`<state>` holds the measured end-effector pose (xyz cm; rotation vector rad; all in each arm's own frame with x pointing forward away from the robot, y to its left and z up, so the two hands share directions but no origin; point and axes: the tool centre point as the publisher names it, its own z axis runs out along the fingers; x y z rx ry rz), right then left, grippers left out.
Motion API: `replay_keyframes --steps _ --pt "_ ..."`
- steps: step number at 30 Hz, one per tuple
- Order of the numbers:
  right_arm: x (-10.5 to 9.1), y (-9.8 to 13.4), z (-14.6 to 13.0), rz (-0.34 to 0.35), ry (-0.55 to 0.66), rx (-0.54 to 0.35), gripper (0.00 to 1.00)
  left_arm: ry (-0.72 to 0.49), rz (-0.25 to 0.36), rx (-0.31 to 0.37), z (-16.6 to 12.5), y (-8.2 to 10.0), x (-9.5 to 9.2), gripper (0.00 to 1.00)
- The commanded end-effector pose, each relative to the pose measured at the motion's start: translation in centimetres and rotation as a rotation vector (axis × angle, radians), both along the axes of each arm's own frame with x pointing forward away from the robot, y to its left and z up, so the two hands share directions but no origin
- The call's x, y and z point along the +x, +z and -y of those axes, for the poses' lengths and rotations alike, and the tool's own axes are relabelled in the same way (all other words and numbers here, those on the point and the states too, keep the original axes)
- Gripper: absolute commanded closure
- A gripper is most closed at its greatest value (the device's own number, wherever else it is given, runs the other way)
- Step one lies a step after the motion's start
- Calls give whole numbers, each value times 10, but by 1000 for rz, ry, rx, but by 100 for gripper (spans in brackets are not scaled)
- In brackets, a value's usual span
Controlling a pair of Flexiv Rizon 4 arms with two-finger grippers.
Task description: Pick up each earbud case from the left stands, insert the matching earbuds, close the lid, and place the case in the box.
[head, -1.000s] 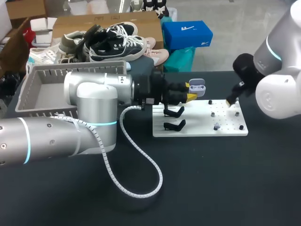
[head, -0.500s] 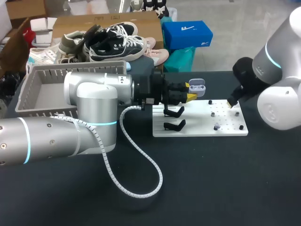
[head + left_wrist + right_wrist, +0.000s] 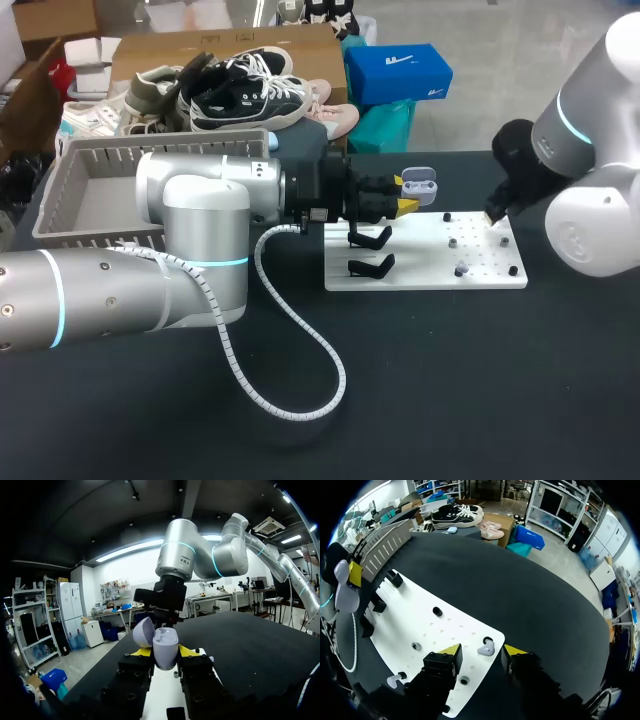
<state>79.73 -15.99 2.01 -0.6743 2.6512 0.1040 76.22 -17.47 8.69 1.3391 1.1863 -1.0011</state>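
Left gripper (image 3: 162, 651) pinches the lavender earbud case (image 3: 165, 647), lid open, over the far left edge of the white board (image 3: 420, 272), above two black stands (image 3: 370, 240). Right gripper (image 3: 482, 652) is spread at the board's far right corner; an earbud (image 3: 486, 649) lies between its tips, apart from both. A second earbud (image 3: 460, 269) lies nearer. The gray box (image 3: 100, 150) sits far left.

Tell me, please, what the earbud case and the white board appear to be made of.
The earbud case: probably moulded plastic, pale lilac, satin finish; smooth rounded shell with soft highlights. The white board: likely rigid plastic or painted sheet, matte; flat, evenly white, with drilled holes. Cannot tell which.
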Motion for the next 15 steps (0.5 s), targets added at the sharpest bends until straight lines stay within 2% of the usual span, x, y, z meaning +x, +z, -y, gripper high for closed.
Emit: replay_keyframes --steps 1,11,15 --pt "0 -1 0 6 -19 -1 54 0 1 -2 0 -1 0 100" --pt "2 -2 2 8 -29 6 59 0 1 -2 0 -1 0 100" --pt "4 -2 1 8 -30 6 65 0 1 -2 0 -1 0 100"
